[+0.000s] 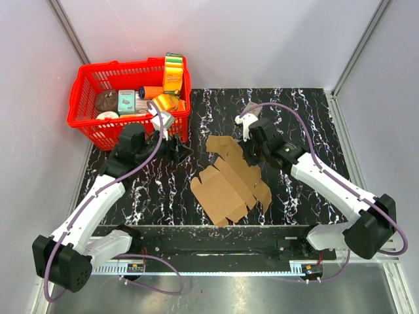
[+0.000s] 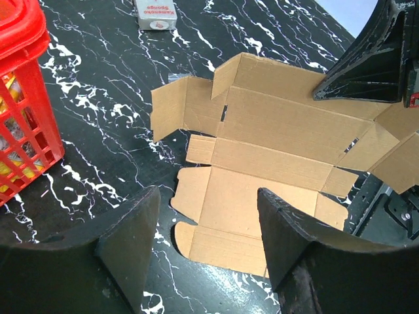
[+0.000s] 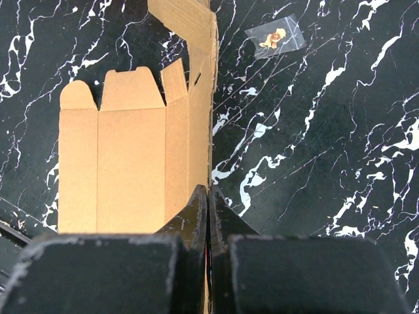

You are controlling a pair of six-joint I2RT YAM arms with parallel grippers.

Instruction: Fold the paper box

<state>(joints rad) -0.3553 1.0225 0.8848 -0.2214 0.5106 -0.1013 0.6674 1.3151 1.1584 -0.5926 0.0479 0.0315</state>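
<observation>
The paper box (image 1: 229, 183) is a flat brown die-cut cardboard sheet lying unfolded on the black marbled table between the two arms. My right gripper (image 1: 252, 154) is at the sheet's far right edge. In the right wrist view it (image 3: 209, 190) is shut on a side panel of the paper box (image 3: 124, 163), which stands up edge-on between the fingers. My left gripper (image 1: 178, 149) hovers left of the sheet, its jaws open with nothing between them. In the left wrist view the left gripper (image 2: 208, 193) faces the near flaps of the paper box (image 2: 275, 124).
A red basket (image 1: 131, 98) with several groceries stands at the back left, close to the left arm. A small grey-and-red packet (image 2: 156, 13) lies beyond the sheet. A small clear bag (image 3: 275, 38) lies on the table just beyond the sheet's far edge.
</observation>
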